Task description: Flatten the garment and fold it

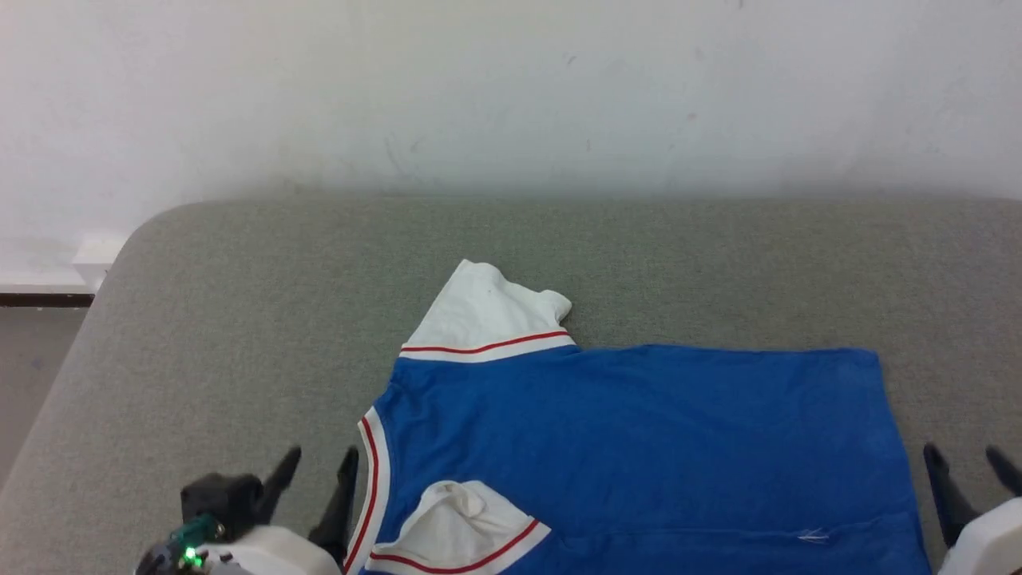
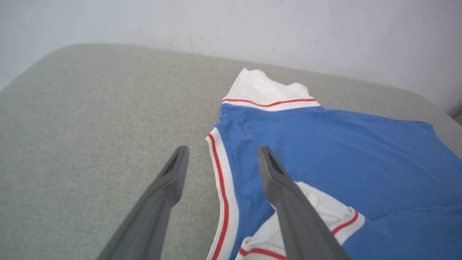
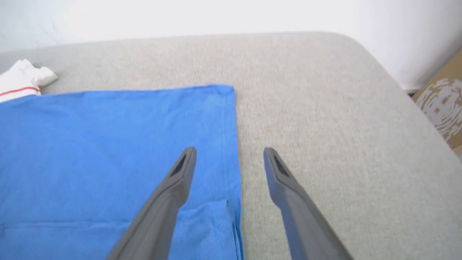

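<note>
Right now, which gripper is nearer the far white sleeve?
Left. The left gripper sits by the red-striped trim edge, with the far white sleeve ahead and to its right. The right gripper is beside the opposite edge of the garment, across its whole blue body.

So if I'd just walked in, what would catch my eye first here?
The bright blue garment, spread across the middle of the grey padded surface, with a white, red-striped sleeve poking out at its far edge. Then the dark two-fingered claws near the bottom corners: the left gripper beside the striped trim, the right gripper beside the plain blue edge, both open, holding nothing.
</note>
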Available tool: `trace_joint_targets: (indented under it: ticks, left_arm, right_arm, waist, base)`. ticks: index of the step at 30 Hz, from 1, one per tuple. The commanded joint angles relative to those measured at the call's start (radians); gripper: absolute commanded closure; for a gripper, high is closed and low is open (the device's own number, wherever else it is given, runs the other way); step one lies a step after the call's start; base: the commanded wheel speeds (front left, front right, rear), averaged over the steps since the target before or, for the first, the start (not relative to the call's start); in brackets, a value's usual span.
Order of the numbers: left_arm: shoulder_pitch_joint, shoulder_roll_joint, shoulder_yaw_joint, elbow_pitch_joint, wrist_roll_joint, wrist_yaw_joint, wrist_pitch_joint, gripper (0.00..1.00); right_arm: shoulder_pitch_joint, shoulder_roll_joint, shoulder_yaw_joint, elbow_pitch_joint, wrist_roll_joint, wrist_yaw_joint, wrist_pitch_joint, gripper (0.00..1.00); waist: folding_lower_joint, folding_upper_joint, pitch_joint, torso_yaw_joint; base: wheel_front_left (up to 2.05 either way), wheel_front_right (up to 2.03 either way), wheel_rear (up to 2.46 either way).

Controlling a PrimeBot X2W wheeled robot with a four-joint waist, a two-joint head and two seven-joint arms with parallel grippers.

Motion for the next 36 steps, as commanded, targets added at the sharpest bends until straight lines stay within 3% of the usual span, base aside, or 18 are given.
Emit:
trace_joint_targets:
  ticks: [1, 7, 10, 16, 20, 23, 31, 36]
  left_arm:
    - [-0.032, -0.002, 0.013, -0.007, 0.043, -0.014, -0.043, 0.00]
    - [-0.146, -0.008, 0.023, -0.027, 0.194, -0.068, -0.085, 0.00]
    - [-0.251, -0.002, -0.005, 0.010, 0.237, -0.115, -0.047, 0.00]
    - [-0.528, 0.014, -0.059, 0.148, 0.271, -0.252, 0.171, 0.00]
    - [-0.709, 0.018, -0.079, 0.283, 0.252, -0.361, 0.338, 0.00]
    - [-0.817, 0.017, -0.085, 0.393, 0.223, -0.415, 0.469, 0.00]
    - [-0.985, 0.012, -0.088, 0.608, 0.140, -0.461, 0.748, 0.00]
    - [-1.019, 0.017, -0.104, 0.647, 0.098, -0.484, 0.826, 0.00]
  right_arm:
    - [-0.017, -0.014, 0.017, -0.021, -0.009, -0.002, -0.061, 0.00]
    - [-0.057, -0.016, 0.069, -0.102, -0.034, -0.002, -0.265, 0.00]
    - [-0.082, -0.006, 0.088, -0.131, -0.056, -0.002, -0.333, 0.00]
    - [-0.141, 0.029, 0.144, -0.180, -0.081, -0.002, -0.405, 0.00]
    - [-0.179, 0.046, 0.170, -0.193, -0.083, -0.002, -0.423, 0.00]
    - [-0.203, 0.059, 0.182, -0.190, -0.078, -0.002, -0.428, 0.00]
    - [-0.240, 0.090, 0.195, -0.172, -0.045, -0.002, -0.447, 0.00]
    - [-0.252, 0.100, 0.195, -0.153, -0.025, -0.002, -0.456, 0.00]
  waist:
    - [0.0000, 0.0000, 0.000, -0.007]
    - [0.0000, 0.0000, 0.051, -0.055]
    - [0.0000, 0.0000, 0.100, -0.091]
    - [0.0000, 0.0000, 0.222, -0.185]
    - [0.0000, 0.0000, 0.294, -0.246]
    - [0.0000, 0.0000, 0.337, -0.286]
    - [0.0000, 0.0000, 0.415, -0.352]
    - [0.0000, 0.0000, 0.440, -0.371]
  base:
    - [0.00, 0.00, 0.00]
    - [0.00, 0.00, 0.00]
    - [0.00, 0.00, 0.00]
    - [0.00, 0.00, 0.00]
    - [0.00, 0.00, 0.00]
    - [0.00, 0.00, 0.00]
    - [0.00, 0.00, 0.00]
    - [0.00, 0.00, 0.00]
